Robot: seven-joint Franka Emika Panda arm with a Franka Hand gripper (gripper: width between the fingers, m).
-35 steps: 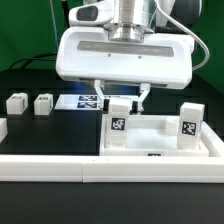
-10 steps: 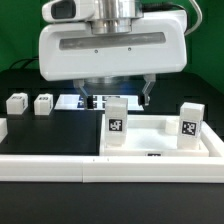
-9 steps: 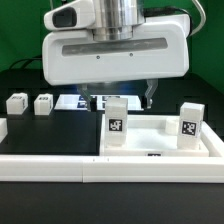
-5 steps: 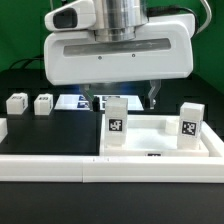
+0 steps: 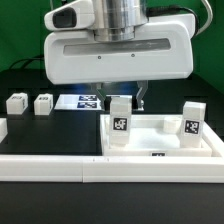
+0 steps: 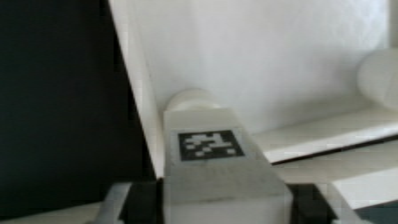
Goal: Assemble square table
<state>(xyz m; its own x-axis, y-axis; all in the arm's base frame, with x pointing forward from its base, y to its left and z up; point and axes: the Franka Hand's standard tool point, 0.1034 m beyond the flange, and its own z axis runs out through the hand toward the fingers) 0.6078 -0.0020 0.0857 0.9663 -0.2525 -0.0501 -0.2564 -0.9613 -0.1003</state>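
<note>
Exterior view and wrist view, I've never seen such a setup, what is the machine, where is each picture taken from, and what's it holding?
The white machine is a robot arm, ending in a two-fingered pincer. The exterior view comes from a camera off the arm; the wrist view comes from a camera on the arm, looking down between the fingers. On the black table lies a white square tabletop with a raised rim, and two tagged white legs stand on it. The pincer is closed on one leg, the block that fills the wrist view; the other leg stands apart. Two more tagged blocks sit loose at the exterior view's left, near the flat marker board. A long white rail runs along the front.
</note>
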